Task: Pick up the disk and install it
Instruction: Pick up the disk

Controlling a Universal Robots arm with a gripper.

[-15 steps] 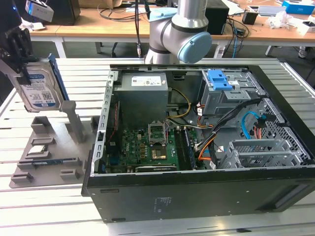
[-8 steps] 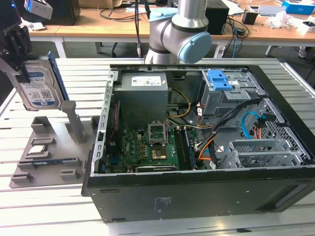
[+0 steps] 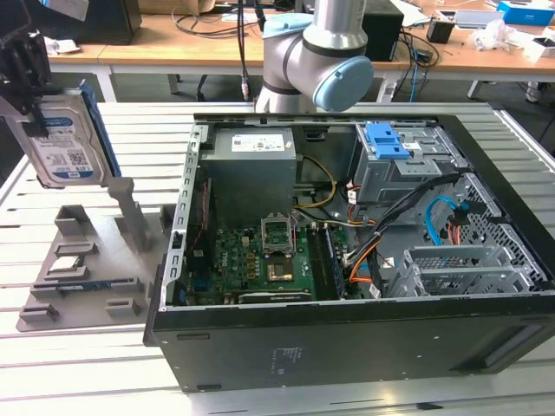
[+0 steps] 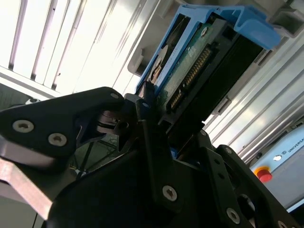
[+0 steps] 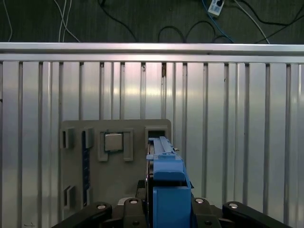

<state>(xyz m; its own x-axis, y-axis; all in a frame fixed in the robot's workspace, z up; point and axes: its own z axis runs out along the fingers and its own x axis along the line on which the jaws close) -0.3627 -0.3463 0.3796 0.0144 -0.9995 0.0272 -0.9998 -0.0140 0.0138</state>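
**Disk point(image 3: 65, 139) gripped over the holder**

Gripper point(image 3: 33, 104) fingers are clamped on the drive's upper end. It hangs tilted in its blue caddy above the gray holder point(image 3: 95, 251), at the exterior view's left of the open computer case point(image 3: 347, 347).

In the exterior view the gripper point(image 3: 19, 74) hangs over the worktop's point(image 3: 87, 364) edge on the exterior view's left, and the picture's edge cuts most of it off. It hides the top of the disk point(image 3: 65, 143). In the second wrist view the gripper's black body covers the disk's point(image 4: 199, 66) clamped end. In the first wrist view the disk point(image 5: 168, 185) is seen edge-on, so its flat faces are hidden, and it covers part of the gray holder point(image 5: 114, 190).
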